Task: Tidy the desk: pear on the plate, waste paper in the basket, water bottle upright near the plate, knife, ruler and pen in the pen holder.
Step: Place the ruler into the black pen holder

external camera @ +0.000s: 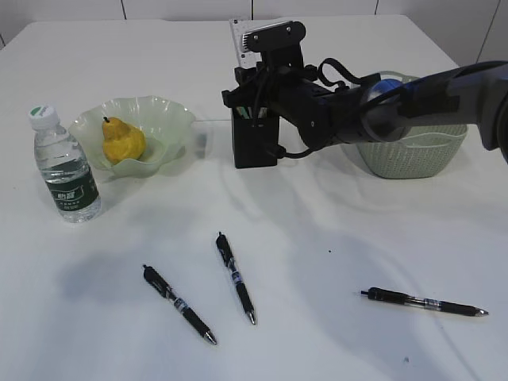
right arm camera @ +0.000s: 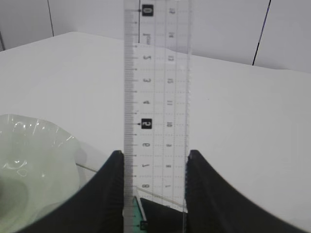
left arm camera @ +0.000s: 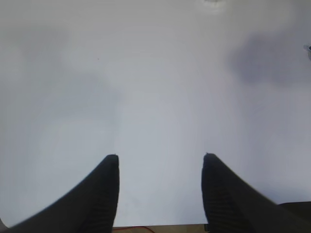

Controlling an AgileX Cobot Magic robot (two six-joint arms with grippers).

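Three pens (external camera: pixel 178 304) (external camera: pixel 236 277) (external camera: pixel 426 302), one pear (external camera: pixel 121 141), one plate (external camera: pixel 171 117), one water bottle (external camera: pixel 66 167), one ruler (right arm camera: pixel 156 97), one pen holder (external camera: pixel 254 145), one basket (external camera: pixel 413 155).

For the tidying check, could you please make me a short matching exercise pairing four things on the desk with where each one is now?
Things:
1. pear
2. ruler
3. water bottle
4. pens

Places:
A. upright, left of the plate
B. lying on the desk
C. on the plate
D. in the right end effector, above the pen holder

Pairs: 1-C, 2-D, 3-A, 4-B

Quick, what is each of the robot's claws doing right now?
Left gripper: open, holding nothing, above the bare desk.
Right gripper: closed on the ruler, upright over the pen holder.
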